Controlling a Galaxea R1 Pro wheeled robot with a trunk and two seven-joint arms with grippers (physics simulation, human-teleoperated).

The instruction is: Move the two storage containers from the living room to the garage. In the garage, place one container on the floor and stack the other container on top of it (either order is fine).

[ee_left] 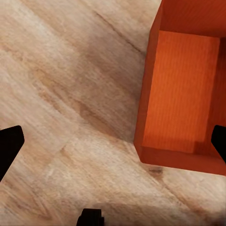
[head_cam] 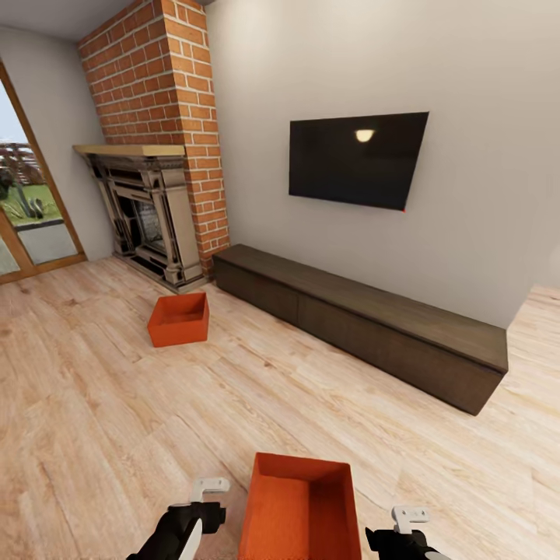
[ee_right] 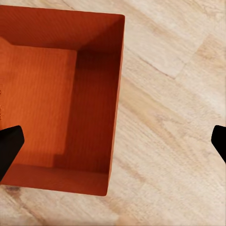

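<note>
The near bin (head_cam: 299,509) sits on the wood floor (head_cam: 93,404) between the left claw (head_cam: 204,498) and right claw (head_cam: 408,519); both look wide open, empty; close each inward on a side wall evenly; second bin (head_cam: 180,319) waits far ahead.

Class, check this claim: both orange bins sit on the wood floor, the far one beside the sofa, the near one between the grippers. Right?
One error: the far bin sits beside the brick fireplace, not a sofa, as the head view shows. The near bin does sit between the grippers.
</note>
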